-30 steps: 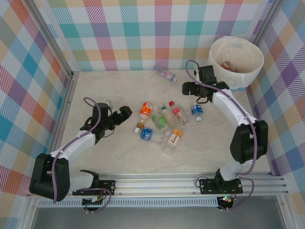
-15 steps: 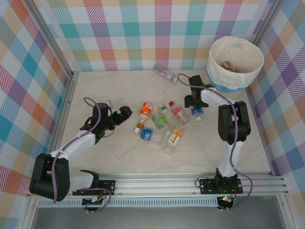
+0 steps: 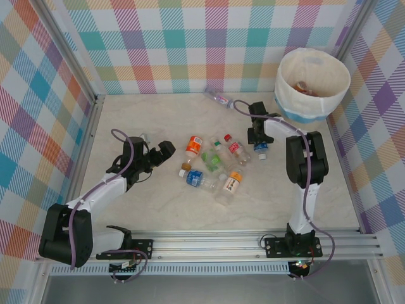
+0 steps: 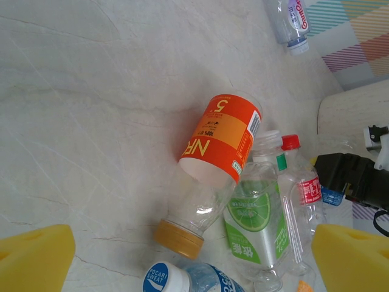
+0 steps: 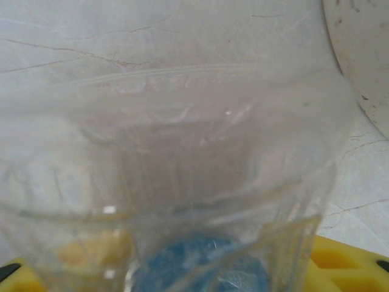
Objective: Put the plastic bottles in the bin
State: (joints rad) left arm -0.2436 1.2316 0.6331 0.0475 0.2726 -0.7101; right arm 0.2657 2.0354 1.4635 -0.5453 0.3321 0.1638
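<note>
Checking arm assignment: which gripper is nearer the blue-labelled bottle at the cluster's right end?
Right. The right gripper is right at that bottle; the left gripper sits well off to its left.

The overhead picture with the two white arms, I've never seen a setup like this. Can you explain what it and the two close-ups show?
Those are two robot arms bolted at the table's near edge, seen by a camera above and behind them. Each ends in a two-finger gripper, and each close-up comes from a camera on one wrist.

On the table lie a cluster of small plastic bottles and a lone bottle near the back. A big cream bin stands at the far right.

The left gripper is open and empty, and its camera faces an orange-label bottle.

The right gripper hangs over a blue-label bottle. Its yellow pads look spread, so it probably isn't clamped.
</note>
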